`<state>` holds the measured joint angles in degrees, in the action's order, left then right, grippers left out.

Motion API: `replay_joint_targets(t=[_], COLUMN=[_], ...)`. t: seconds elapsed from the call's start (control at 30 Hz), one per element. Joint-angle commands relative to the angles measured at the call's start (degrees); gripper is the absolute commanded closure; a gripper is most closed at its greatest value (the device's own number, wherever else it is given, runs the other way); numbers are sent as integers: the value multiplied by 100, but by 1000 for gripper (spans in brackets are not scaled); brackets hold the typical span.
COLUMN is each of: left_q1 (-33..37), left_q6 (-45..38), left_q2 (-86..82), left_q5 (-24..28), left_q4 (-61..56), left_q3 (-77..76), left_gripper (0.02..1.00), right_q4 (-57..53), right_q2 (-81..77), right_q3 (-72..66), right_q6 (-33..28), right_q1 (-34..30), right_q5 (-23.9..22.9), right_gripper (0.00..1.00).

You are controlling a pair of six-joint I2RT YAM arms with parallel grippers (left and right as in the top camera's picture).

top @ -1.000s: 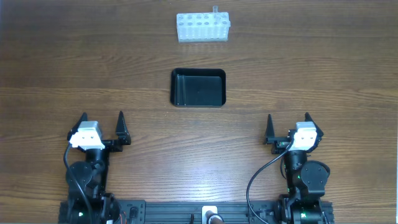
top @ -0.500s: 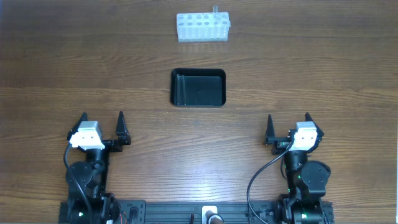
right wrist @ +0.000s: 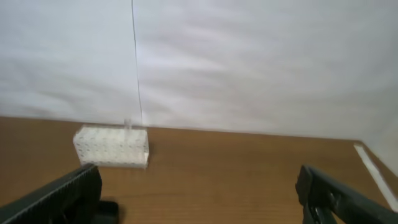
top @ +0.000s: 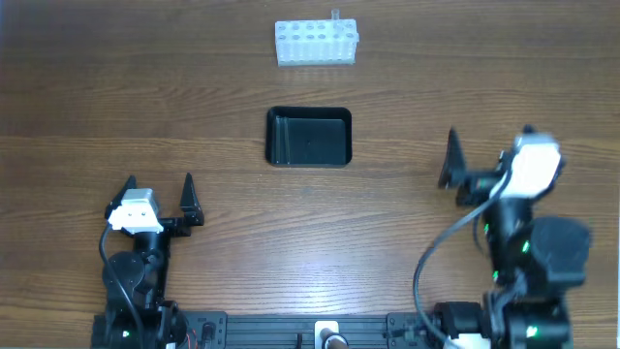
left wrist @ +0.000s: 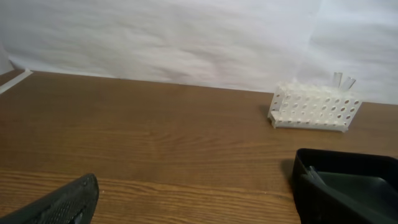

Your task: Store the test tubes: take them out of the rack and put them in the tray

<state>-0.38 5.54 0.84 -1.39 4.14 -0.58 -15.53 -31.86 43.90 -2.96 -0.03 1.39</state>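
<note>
A white test tube rack [top: 316, 43] stands at the far middle of the wooden table, with a clear test tube [top: 335, 15] upright at its far right corner. The black tray [top: 309, 137] lies in front of the rack, and I cannot tell whether anything is in it. My left gripper [top: 159, 184] is open near the front left, far from both. My right gripper [top: 489, 141] is open and raised, to the right of the tray. The left wrist view has the rack [left wrist: 314, 107], tube tops [left wrist: 342, 79] and tray [left wrist: 348, 180]. The right wrist view has the rack [right wrist: 112, 147] ahead.
Bare wooden table surrounds the rack and tray. A white backdrop [left wrist: 186, 37] rises behind the table's far edge. Both arm bases stand along the near edge.
My right arm has risen and moved forward and to the right, its gripper now level with the tray. The left arm, rack and tray have not moved.
</note>
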Motion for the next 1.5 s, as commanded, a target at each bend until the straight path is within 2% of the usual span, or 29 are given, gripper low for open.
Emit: replay_joint_targets(t=[0.03, 0.3, 0.4, 0.53, 0.8, 0.9, 1.03, 1.1, 1.5], left_q1=[-26, -26, -26, -26, -26, -26, -26, -26, -26], left_q6=[-83, -83, -83, -83, -83, -83, -83, -83, -83], left_q2=[-50, -50, -50, -50, -50, -50, -50, -50, -50], left_q5=[74, 74, 74, 74, 74, 74, 74, 74, 74], left_q4=[11, 11, 11, 11, 11, 11, 11, 11, 11], left_q3=[24, 24, 24, 24, 24, 24, 24, 24, 24], left_gripper=[20, 23, 20, 20, 20, 20, 23, 23, 20], right_q4=[-13, -63, 15, -192, -568, -597, -546, -461, -326], right_q2=[-990, -2245, -2728, -3456, -4824, -5324, -6100, -6472, -8279], right_q3=[876, 1891, 2105, 2583, 3748, 4059, 4468, 4660, 5707], right_q6=[37, 28, 13, 13, 81, 83, 485, 621, 984], right_q1=[-20, 656, 887, 1152, 1414, 1515, 1670, 1727, 1939], right_q5=[-57, -72, -339, -317, -341, -529, -1342, -1558, -1781], right_gripper=[9, 7, 7, 7, 9, 9, 9, 9, 7])
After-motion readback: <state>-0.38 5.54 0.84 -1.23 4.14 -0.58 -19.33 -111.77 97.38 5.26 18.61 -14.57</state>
